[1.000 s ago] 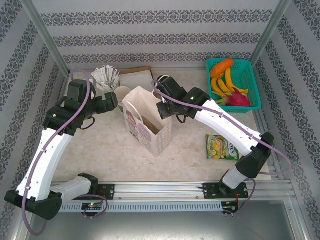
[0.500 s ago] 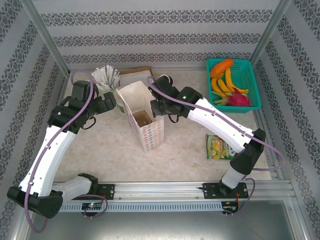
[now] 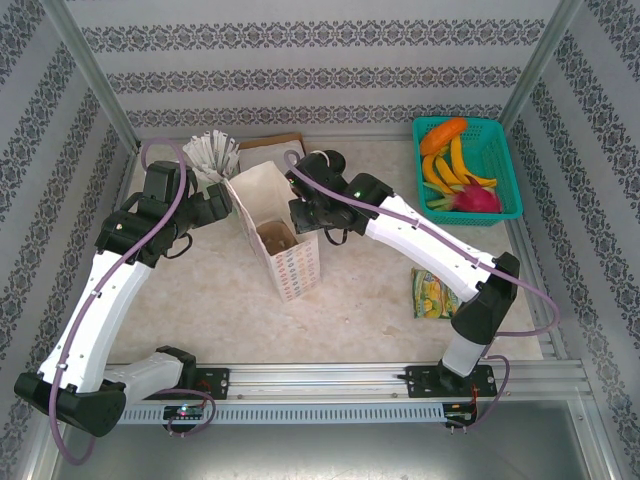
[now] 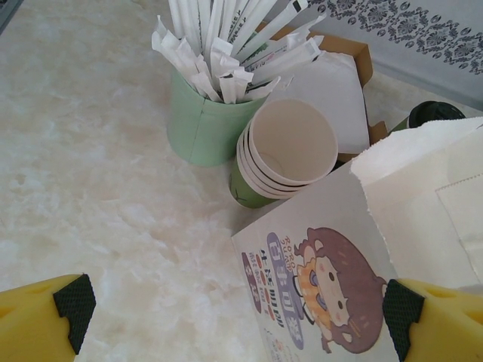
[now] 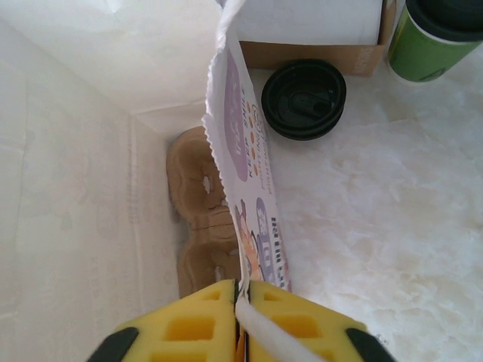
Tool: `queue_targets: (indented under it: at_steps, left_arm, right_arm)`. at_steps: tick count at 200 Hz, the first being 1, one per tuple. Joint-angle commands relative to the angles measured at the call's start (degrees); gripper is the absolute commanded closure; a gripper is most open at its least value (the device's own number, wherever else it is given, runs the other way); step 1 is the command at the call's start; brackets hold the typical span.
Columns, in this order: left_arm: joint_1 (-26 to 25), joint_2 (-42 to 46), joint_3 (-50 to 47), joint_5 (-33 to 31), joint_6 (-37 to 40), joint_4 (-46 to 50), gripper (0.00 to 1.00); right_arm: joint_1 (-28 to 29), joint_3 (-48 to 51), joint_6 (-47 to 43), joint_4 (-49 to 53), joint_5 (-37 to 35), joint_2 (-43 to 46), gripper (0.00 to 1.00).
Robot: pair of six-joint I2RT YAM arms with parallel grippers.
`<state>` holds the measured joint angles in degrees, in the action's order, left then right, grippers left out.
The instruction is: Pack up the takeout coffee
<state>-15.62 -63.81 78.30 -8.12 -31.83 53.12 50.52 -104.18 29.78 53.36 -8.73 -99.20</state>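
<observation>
On the right wall of the white paper bag with a cartoon print (image 3: 292, 268), the right gripper (image 5: 241, 292) is easing open on the paper edge, with the mouth open over a brown moulded cardboard cup carrier (image 5: 200, 219) inside. The left gripper (image 4: 234, 313) hovers wide and empty at the bag's other side. The dark green paper takeout coffee cup with a round black plastic lid (image 5: 436, 38) stands outside, beyond the bag, unpacked. Next, I judge, the free arm must fetch it upright and lower it into the carrier

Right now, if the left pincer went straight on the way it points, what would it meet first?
Probably the printed side of the paper bag, right ahead of the open left pincer; depth is unclear.
</observation>
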Motion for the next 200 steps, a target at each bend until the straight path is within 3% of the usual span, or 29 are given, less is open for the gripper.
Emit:
queue_targets:
  at_steps: [1,82,87,92,94,150,181,200]
  left_arm:
    - [0.8,0.7,-1.0,-1.8,-0.6,-1.9,0.00]
    - [0.8,1.5,-2.0,-2.7,-1.1,-3.3,0.00]
    - [0.7,1.6,-2.1,-2.9,-1.2,-3.4,0.00]
    - [0.8,1.7,-2.1,-3.2,-1.3,-3.5,0.00]
    - [0.8,1.7,-2.2,-3.3,-1.3,-3.5,0.00]
    - [0.8,2.7,-3.3,-5.1,-2.2,-4.9,0.00]
    - [0.8,2.8,-4.0,-5.2,-1.8,-5.5,0.00]
    - [0.8,3.2,-4.8,-5.1,-1.4,-6.7,0.00]
  right_arm:
    - [0.4,-1.1,-1.0,0.5,0.2,0.7,0.76]
    - [-0.4,1.8,-13.7,-0.5,1.6,9.5,0.28]
    - [-0.5,2.1,-14.3,-0.9,1.6,10.4,0.22]
    - [-0.6,2.5,-15.0,-1.4,1.5,11.5,0.05]
    - [-0.6,2.8,-15.1,-1.7,1.4,11.9,0.03]
    - [-4.4,9.5,-12.0,-10.9,-3.7,21.4,0.02]
    - [-12.3,16.0,-6.2,-16.9,-4.4,25.6,0.02]
    - [-18.3,23.3,-3.5,-24.2,-0.6,28.0,0.02]
